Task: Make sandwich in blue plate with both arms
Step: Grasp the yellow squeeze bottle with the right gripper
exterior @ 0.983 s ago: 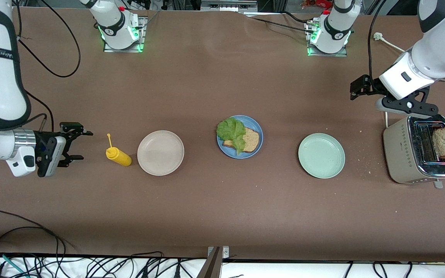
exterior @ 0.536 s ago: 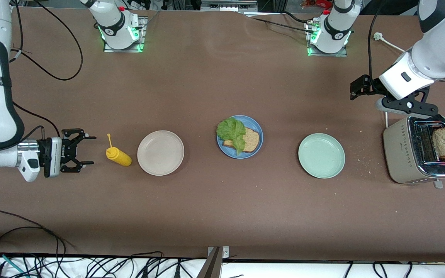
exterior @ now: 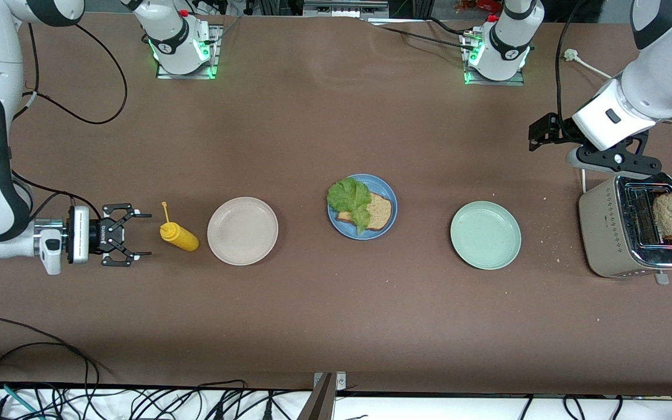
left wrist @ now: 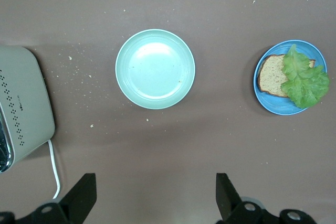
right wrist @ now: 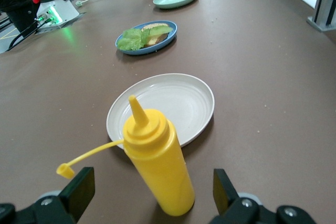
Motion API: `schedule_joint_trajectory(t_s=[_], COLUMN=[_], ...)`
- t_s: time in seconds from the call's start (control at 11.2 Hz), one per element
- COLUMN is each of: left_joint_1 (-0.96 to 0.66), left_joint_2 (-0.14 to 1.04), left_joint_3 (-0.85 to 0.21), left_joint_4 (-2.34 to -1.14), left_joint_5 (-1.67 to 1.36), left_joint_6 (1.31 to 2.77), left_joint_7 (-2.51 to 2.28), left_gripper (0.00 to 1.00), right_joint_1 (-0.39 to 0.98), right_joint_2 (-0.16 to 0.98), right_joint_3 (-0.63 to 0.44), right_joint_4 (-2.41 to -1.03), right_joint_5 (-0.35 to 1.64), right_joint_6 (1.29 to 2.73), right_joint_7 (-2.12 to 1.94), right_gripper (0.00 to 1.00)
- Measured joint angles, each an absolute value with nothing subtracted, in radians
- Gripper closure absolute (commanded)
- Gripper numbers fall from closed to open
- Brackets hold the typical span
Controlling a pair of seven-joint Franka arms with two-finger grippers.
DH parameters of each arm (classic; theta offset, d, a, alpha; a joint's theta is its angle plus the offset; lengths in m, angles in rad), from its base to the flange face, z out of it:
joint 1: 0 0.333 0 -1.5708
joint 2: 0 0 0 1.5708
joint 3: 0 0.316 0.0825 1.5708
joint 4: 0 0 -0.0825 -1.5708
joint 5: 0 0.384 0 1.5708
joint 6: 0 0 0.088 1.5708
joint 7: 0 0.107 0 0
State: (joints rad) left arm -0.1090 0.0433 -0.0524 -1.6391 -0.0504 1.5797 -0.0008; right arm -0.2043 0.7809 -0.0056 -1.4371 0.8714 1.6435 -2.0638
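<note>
Currently on the sauce step, by my read: blue plate sits mid-desk with one bread slice and the lettuce leaf on it, top slice not on yet. Right hand is low at the right arm's end of the desk, fingers spread wide, holding nothing, aimed at the yellow squeeze bottle, which stands just beside it at its 3 o'clock in the front view; cap hangs open on its tether. Beige-white plate sits between bottle and blue plate. Next move likely: advance until the fingers straddle the bottle body, then close mid-body, not the nozzle. Left hand waits, wide and empty, over the desk by the toaster, which carries the second bread slice. Mint-green plate stays unused.
</note>
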Motion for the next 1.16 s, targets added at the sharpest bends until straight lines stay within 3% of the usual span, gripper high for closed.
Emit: schedule_joint_trajectory(t_s=[0.71,0.8,1.07,1.16], left_joint_1=[-0.109,-0.109,-0.109,-0.109], left_joint_2=[0.043,0.043,0.043,0.043], left_joint_3=[-0.052,-0.052,-0.052,-0.052], left_joint_4=[-1.639,-1.639,-1.639,-1.639], left_joint_5=[-0.050,-0.050,-0.050,-0.050], left_joint_6=[1.579,1.579,1.579,1.579], left_joint_7=[-0.001,-0.001,-0.001,-0.001], left_gripper=[0.00,0.00,0.00,0.00], right_joint_1=[-0.195,-0.189,-0.166,-0.160], right_joint_2=[0.927,0.940,0.957,0.956], right_joint_3=[-0.007,-0.007,-0.005,-0.005], right_joint_4=[-1.437,-1.437,-1.437,-1.436], right_joint_5=[1.042,1.055,1.079,1.083], right_joint_6=[1.647,1.655,1.687,1.693], right_joint_7=[-2.310,-2.327,-2.336,-2.335], right_gripper=[0.01,0.22,0.97,1.00])
